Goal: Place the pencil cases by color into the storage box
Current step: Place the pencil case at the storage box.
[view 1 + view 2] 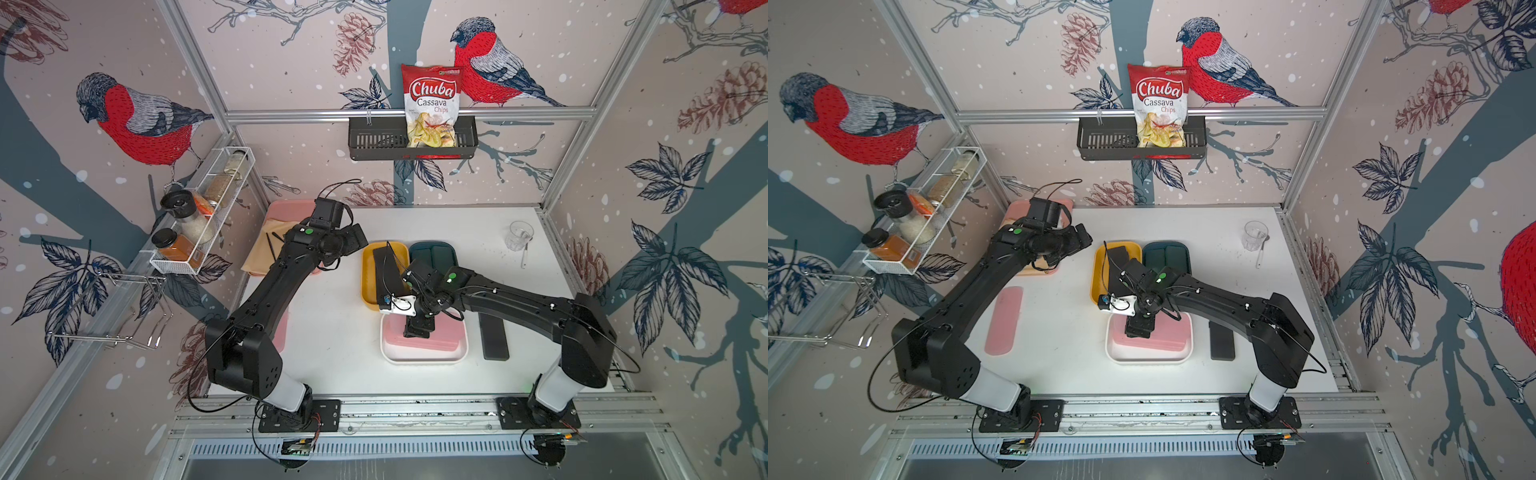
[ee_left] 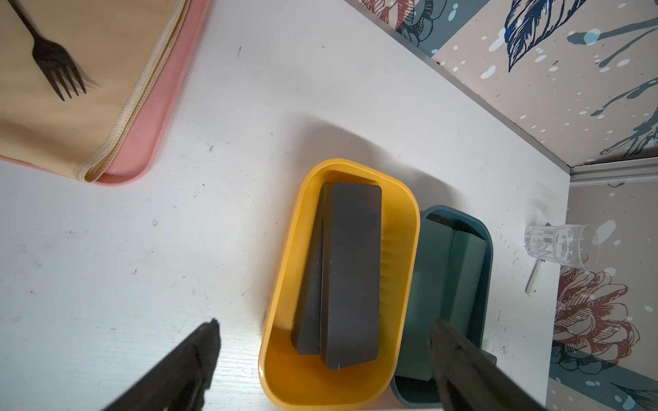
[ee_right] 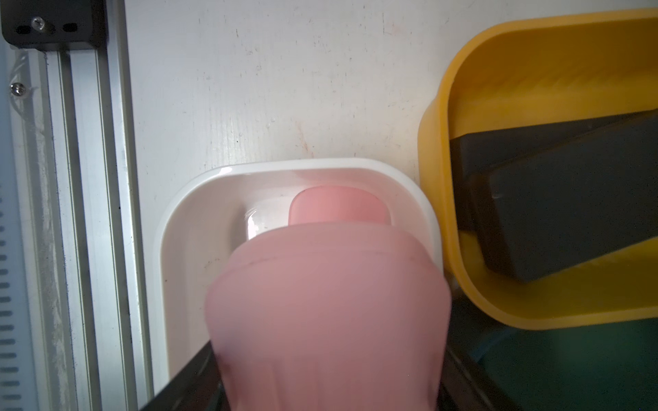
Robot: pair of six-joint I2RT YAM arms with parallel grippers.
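My right gripper [image 1: 417, 328] is shut on a pink pencil case [image 3: 327, 313], holding it over the white tub [image 1: 424, 358]. Another pink case [image 3: 338, 206] lies inside that tub. Black cases [image 2: 350, 274] lean in the yellow tub [image 1: 368, 266], and dark green cases [image 2: 445, 277] fill the dark green tub [image 1: 432, 247]. One black case [image 1: 493, 336] lies on the table right of the white tub. A pink case [image 1: 1004, 320] lies on the table under my left arm. My left gripper [image 1: 353, 241] hangs open and empty left of the yellow tub.
A pink tray [image 1: 274, 212] with a tan cloth and a black fork [image 2: 53, 60] sits at the back left. A clear glass [image 1: 519, 235] stands at the back right. A wire rack of jars [image 1: 199, 216] hangs on the left wall, and a basket with a chips bag [image 1: 432, 104] hangs on the back wall.
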